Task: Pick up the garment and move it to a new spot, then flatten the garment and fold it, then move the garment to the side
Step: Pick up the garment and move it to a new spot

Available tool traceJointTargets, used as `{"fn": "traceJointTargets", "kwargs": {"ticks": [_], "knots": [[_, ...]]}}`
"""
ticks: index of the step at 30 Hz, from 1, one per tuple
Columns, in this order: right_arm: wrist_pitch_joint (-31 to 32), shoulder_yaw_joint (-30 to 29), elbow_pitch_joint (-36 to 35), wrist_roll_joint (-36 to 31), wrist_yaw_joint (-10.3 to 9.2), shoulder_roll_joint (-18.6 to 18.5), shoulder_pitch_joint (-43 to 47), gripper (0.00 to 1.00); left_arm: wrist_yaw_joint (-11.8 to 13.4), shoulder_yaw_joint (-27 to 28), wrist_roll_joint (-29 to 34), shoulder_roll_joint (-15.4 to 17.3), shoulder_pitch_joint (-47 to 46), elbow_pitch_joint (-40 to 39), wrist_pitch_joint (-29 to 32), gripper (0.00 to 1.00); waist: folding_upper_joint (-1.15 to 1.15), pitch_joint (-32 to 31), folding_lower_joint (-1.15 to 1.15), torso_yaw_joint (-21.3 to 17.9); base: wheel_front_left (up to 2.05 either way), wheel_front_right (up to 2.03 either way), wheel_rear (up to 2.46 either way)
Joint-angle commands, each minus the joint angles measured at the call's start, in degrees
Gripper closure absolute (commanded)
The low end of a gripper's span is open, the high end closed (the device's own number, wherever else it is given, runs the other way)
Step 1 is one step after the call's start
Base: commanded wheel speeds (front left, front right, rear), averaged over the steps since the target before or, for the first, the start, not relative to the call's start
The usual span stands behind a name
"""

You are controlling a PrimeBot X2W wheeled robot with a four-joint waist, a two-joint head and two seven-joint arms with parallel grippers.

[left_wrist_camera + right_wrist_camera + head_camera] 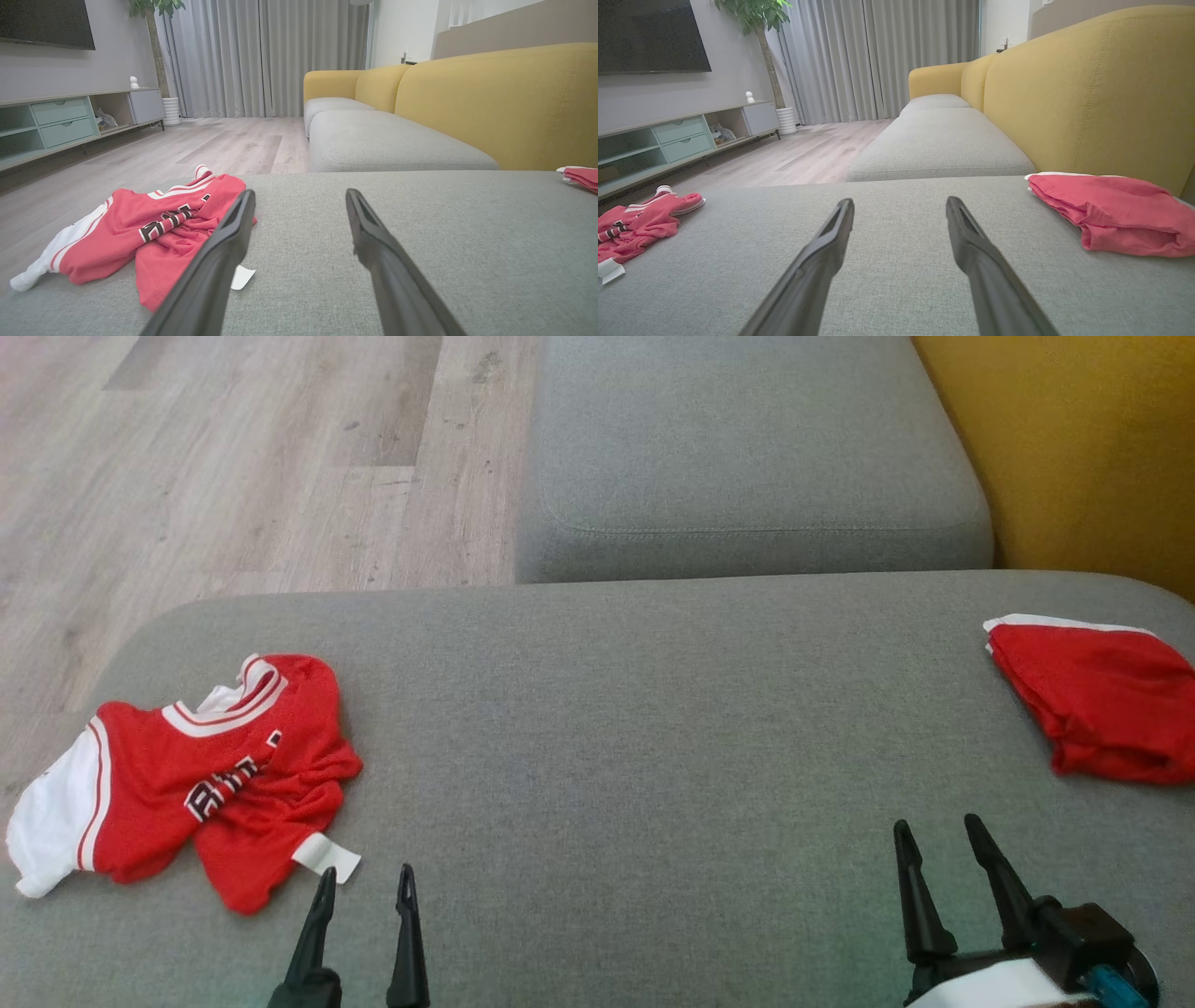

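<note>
On the left end of the grey woven sofa cushion [607, 756] lies the crumpled red mesh jersey [168, 784], white-trimmed, its collar ribbed. It looks light, limp and likely to drape, so pinching shoulder seams or the hem seems best. Left fingers [313, 933] and right fingers [915, 896] stand apart, empty; a folded red garment [1092, 709] sits far right.

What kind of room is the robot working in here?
Most likely a home living room: a yellow-backed sofa with grey seats, a wall-mounted TV above a low cabinet, and long curtains.
</note>
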Motion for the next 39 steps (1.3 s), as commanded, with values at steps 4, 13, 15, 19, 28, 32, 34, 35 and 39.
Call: {"fn": "traceJointTargets", "kwargs": {"ticks": [4,13,15,19,28,32,34,35,39], "knots": [[-0.8,1.1,-1.7,0.4,-0.04,-0.3,-1.6,0.0,0.1,2.0,0.8,-0.1,-2.2,-1.7,-0.3,0.0,0.0,0.2,0.0,-0.2,0.0,0.0,0.0],[-0.8,0.6,-1.5,0.5,-0.04,-0.3,-1.0,0.0,0.1,2.5,0.2,-0.1,-2.2,-1.6,-0.3,0.0,0.0,0.5,0.0,-0.4,0.0,0.0,0.0],[-0.8,0.5,-1.5,0.4,-0.04,-0.3,-1.0,0.0,0.2,2.8,0.1,-0.1,-2.4,-1.7,-0.3,0.0,0.0,0.8,0.0,-0.4,0.0,0.0,0.0],[-0.8,0.6,-1.5,0.3,-0.04,-0.3,-1.4,0.0,0.6,3.4,0.2,-0.1,-2.9,-2.0,-0.3,0.0,0.0,1.7,0.0,0.6,0.0,0.0,0.0],[-0.8,4.1,-0.4,1.1,-0.04,-0.3,-2.4,0.0,1.1,5.7,0.3,-0.1,-3.0,-2.5,-0.3,0.0,0.0,2.1,0.0,7.5,0.0,0.0,0.0],[-0.8,5.6,-0.2,1.8,-0.04,-0.3,-3.4,0.0,1.1,6.6,0.5,-0.1,-2.9,-3.6,-0.3,0.0,0.0,2.6,0.0,11.7,0.0,0.0,0.0],[-0.8,6.2,-0.4,2.1,-0.04,-0.3,-4.1,0.0,0.9,7.0,0.6,-0.1,-2.8,-4.0,-0.3,0.0,0.0,3.1,0.0,13.5,0.0,0.0,0.0],[-0.8,6.6,-0.3,2.0,-0.04,-0.3,-4.4,0.0,0.7,7.3,0.8,-0.1,-2.7,-4.1,-0.3,0.0,0.0,3.3,0.0,14.3,0.0,0.0,0.0],[-0.8,7.1,-0.3,2.1,-0.04,-0.3,-5.0,0.0,0.4,8.5,1.1,-0.1,-2.6,-4.4,-0.3,0.0,0.0,4.2,0.0,17.5,0.0,0.0,0.0]]}}
